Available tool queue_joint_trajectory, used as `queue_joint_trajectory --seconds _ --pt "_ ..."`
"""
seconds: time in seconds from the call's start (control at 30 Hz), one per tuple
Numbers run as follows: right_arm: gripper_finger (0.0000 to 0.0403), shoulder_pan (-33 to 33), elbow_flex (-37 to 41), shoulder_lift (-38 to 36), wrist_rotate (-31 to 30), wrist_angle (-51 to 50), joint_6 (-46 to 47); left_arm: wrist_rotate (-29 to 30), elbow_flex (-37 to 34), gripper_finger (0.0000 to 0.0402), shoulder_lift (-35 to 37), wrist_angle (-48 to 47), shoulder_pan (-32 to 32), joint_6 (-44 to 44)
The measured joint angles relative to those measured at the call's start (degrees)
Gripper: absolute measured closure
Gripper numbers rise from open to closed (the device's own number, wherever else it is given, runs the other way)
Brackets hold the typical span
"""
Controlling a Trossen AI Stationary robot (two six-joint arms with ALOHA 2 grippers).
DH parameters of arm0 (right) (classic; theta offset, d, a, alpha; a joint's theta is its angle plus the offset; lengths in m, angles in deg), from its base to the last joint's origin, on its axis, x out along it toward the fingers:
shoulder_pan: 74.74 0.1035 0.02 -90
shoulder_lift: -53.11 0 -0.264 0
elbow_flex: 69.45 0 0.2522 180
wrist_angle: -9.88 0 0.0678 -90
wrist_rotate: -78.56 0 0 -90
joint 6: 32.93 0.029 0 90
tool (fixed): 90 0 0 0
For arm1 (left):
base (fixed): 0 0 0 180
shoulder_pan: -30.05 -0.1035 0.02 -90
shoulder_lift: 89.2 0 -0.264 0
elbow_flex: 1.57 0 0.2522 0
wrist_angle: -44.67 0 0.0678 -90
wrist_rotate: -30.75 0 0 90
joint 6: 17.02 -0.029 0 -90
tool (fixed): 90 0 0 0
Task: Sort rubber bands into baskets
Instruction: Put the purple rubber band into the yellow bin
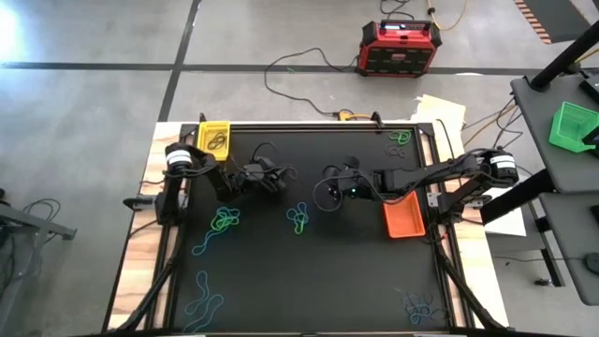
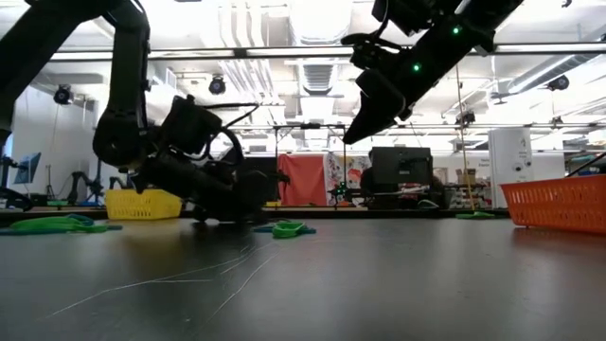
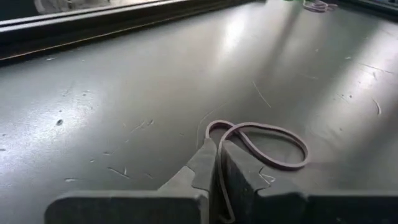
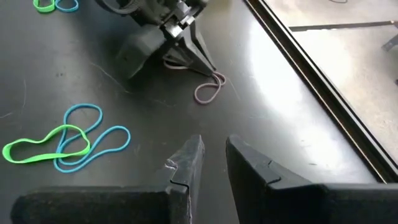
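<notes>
the left gripper point(image 3: 214, 163) sits low on the black table point(image 1: 309, 271), left of centre in the high view, its fingers pinched together on a purple rubber band point(image 3: 261, 146) whose loop lies flat on the surface just ahead of the tips. the right gripper point(image 4: 211, 155) hangs above the table near centre frame, its fingers slightly apart and grasping nothing. green and blue rubber bands point(image 1: 225, 221) lie scattered at lower left and centre. the yellow basket point(image 1: 215, 138) stands at the table's upper left corner, the orange basket point(image 1: 404, 218) at the right edge, the green basket point(image 1: 571, 126) on a side table at far right.
</notes>
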Motion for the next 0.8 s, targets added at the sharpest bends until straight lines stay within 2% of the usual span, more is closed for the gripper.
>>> queue_joint_trajectory --seconds 0.27,0.57,0.7,0.8 --pt "0.0335 0.0 0.0 0.0 0.0 0.26 0.0 -3.53 -1.89 0.0401 8.6 -2.48 0.15 -1.47" --pt "0.0335 0.0 0.0 0.0 0.0 0.38 -0.08 -3.29 -4.62 0.0401 21.98 -2.27 -0.21 -4.86" --pt "0.0335 0.0 0.0 0.0 0.02 0.39 -0.02 -4.8 -5.86 0.0401 29.7 -8.42 -2.61 -2.16" --pt "0.0335 0.0 0.0 0.0 0.02 0.39 -0.02 -4.85 -6.42 0.0401 36.84 -17.43 -5.81 -2.74"
